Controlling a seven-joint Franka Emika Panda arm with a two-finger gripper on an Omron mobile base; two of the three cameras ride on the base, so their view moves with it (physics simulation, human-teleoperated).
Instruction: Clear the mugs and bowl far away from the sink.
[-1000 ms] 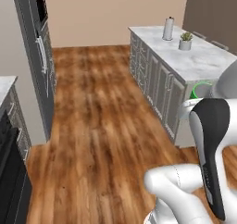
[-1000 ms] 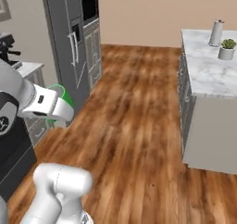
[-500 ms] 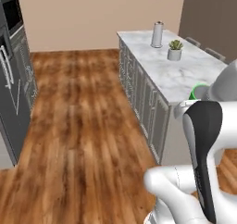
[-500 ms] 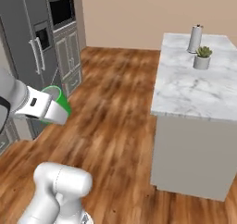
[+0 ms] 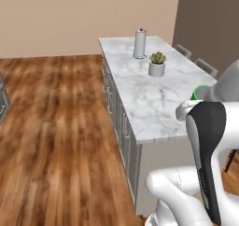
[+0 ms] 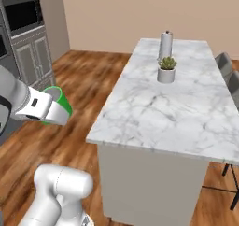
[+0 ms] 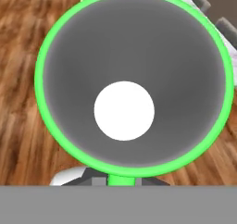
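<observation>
Green mug point(image 6: 59, 104) is carried in the gripper point(image 6: 52, 112), whose jaws are closed narrowly on it. In the right base view it hangs in the air above the wooden floor point(image 6: 81, 75), off the near left corner of the marble counter point(image 6: 158, 113). In the left base view only a green arc of the mug point(image 5: 201, 90) shows, beside the arm over the counter's point(image 5: 144, 94) near right part. In the hand view the mug's point(image 7: 132, 79) green rim rings a grey inside with a white round bottom. On the counter's far half stand a white plant pot point(image 6: 165, 74) and, just behind it, a paper towel roll point(image 6: 166, 45).

Against the picture half a second ago, the whole scene has shifted: the base has driven, the counter now lies closer and more central, and the mug sits in the same grip.
</observation>
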